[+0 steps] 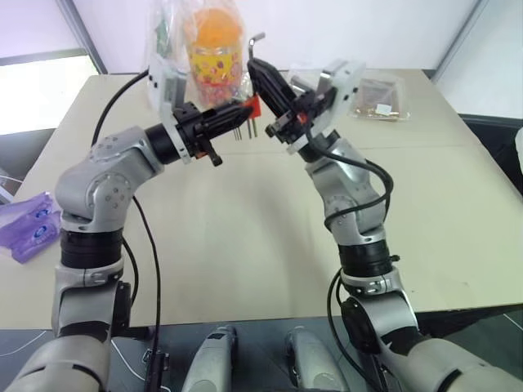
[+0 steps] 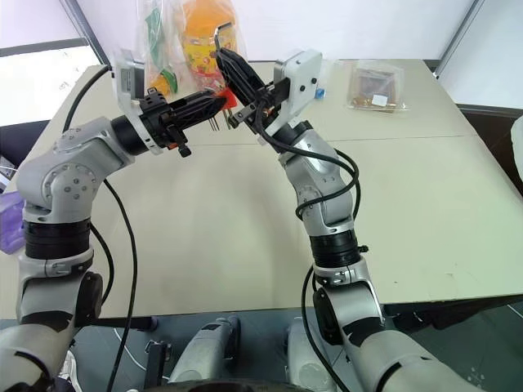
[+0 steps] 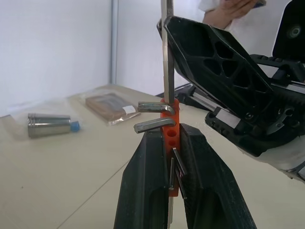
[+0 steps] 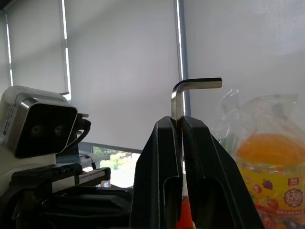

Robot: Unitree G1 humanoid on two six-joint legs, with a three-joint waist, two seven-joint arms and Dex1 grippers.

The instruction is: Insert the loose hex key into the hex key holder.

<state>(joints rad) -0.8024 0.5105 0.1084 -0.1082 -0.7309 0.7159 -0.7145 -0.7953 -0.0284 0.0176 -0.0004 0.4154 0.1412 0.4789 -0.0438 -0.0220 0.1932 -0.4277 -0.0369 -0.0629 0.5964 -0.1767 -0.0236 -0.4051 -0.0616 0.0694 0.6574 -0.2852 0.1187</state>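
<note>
The thin silver-grey L-shaped steel hex key (image 4: 177,102) is, in my judgement, light, rigid and slick; the long shank is the proper hold. My right gripper (image 4: 177,125) pinches that shank, bend uppermost, its lower end at the small red-orange plastic holder (image 3: 170,125). My left gripper (image 3: 170,143) is clamped on the holder, above the beige table (image 1: 245,237).

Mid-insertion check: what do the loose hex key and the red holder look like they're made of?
The loose hex key, pinched between the right gripper fingers, looks like bare steel: silver-grey, with a bright glint along its bend. The hex key holder, clamped by the left gripper, seems to be moulded plastic: opaque orange-red, matte, with round sockets. The keys in it show the same metallic sheen.
</note>
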